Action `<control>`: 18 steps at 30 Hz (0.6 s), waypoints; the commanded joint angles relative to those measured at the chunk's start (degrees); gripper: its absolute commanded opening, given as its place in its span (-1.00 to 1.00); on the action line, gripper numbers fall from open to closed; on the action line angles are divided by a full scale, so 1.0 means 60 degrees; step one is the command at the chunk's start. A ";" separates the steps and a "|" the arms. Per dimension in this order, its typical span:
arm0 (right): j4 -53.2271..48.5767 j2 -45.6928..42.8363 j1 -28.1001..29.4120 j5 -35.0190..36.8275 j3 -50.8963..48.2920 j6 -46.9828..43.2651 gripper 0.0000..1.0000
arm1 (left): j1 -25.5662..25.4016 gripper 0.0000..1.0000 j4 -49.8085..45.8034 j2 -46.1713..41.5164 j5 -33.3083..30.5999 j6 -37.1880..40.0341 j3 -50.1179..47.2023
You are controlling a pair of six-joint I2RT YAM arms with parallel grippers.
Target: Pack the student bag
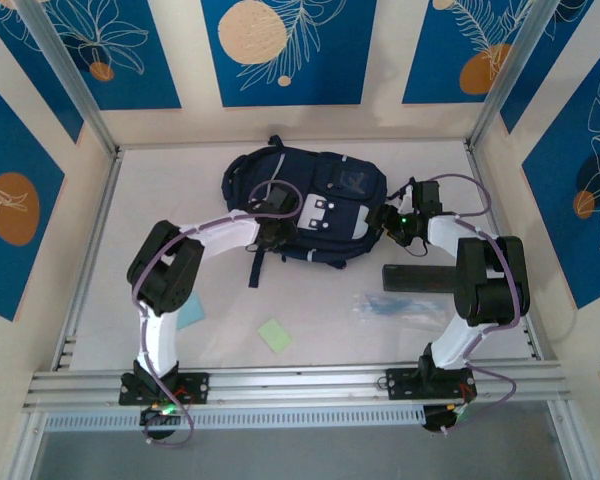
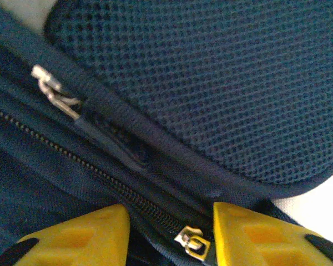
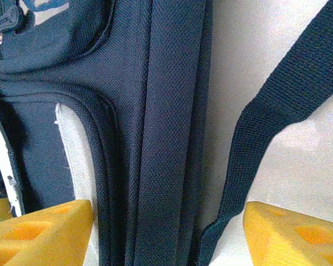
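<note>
Straddling a zipper pull [image 2: 192,245] on the student bag [image 1: 302,192], the left gripper [image 2: 167,223] stands apart; the right gripper [image 3: 169,221], likewise apart, flanks a strap [image 3: 277,111].

Top view looks down; both wrist views seemingly hug the student bag [image 1: 330,190].

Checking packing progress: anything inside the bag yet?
Can't tell. The bag is zipped where the left wrist view shows it, with the slider inside the open left gripper, so fabric hides the inside. A green note and a dark box lie outside on the table.
</note>
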 commanded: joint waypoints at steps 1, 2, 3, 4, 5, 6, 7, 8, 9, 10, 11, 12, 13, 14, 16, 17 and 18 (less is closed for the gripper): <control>0.0029 0.0026 -0.0143 -0.0235 -0.0207 -0.0167 0.44 | 0.0114 -0.35 -0.0420 0.0339 0.0201 0.0007 0.0384; 0.0015 -0.0014 -0.0178 -0.0257 -0.0227 -0.0165 0.44 | 0.0107 -0.37 -0.0540 0.0324 0.0289 0.0123 0.0488; -0.0012 -0.0078 -0.0184 -0.0265 -0.0242 -0.0165 0.44 | 0.0095 -0.39 -0.0674 0.0255 0.0430 0.0320 0.0586; -0.0052 -0.0161 -0.0202 -0.0241 -0.0257 -0.0188 0.44 | 0.0085 -0.39 -0.0796 0.0151 0.0563 0.0651 0.0665; -0.0107 -0.0227 -0.0203 -0.0209 -0.0241 -0.0219 0.45 | 0.0062 -0.39 -0.0914 0.0077 0.0714 0.1057 0.0738; -0.0193 -0.0298 -0.0222 -0.0156 -0.0218 -0.0259 0.45 | 0.0055 -0.38 -0.1220 0.0034 0.0960 0.1521 0.0899; -0.0295 -0.0379 -0.0221 -0.0121 -0.0179 -0.0305 0.45 | 0.0061 -0.38 -0.1629 0.0008 0.1094 0.1996 0.1104; -0.0394 -0.0462 -0.0221 -0.0091 -0.0145 -0.0340 0.45 | 0.0061 -0.37 -0.1904 -0.0022 0.1214 0.2492 0.1208; -0.0521 -0.0547 -0.0227 -0.0062 -0.0092 -0.0381 0.45 | 0.0061 -0.36 -0.2121 -0.0039 0.1486 0.3106 0.1296; -0.0659 -0.0670 -0.0225 -0.0073 -0.0027 -0.0419 0.45 | 0.0061 -0.37 -0.2518 -0.0036 0.1546 0.3595 0.1438; -0.0749 -0.0791 -0.0205 -0.0074 0.0012 -0.0453 0.45 | 0.0078 -0.39 -0.2741 -0.0026 0.1580 0.4056 0.1510; -0.0837 -0.0965 -0.0159 -0.0084 0.0047 -0.0492 0.45 | 0.0074 -0.41 -0.2977 -0.0009 0.1604 0.4662 0.1589; -0.0926 -0.1148 -0.0098 -0.0075 0.0115 -0.0563 0.45 | 0.0079 -0.42 -0.3200 0.0013 0.1488 0.5029 0.1665; -0.1038 -0.1299 -0.0027 -0.0089 0.0193 -0.0665 0.45 | 0.0091 -0.42 -0.3318 0.0003 0.1468 0.5349 0.1702; -0.1315 -0.1571 0.0218 -0.0105 0.0424 -0.0932 0.45 | 0.0145 -0.41 -0.3515 -0.0022 0.1358 0.5876 0.1802; -0.1453 -0.1638 0.0349 -0.0111 0.0574 -0.1021 0.45 | 0.0188 -0.41 -0.3531 -0.0044 0.1280 0.5991 0.1821; -0.1637 -0.1673 0.0502 -0.0172 0.0739 -0.1110 0.44 | 0.0258 -0.39 -0.3511 -0.0108 0.1207 0.6021 0.1836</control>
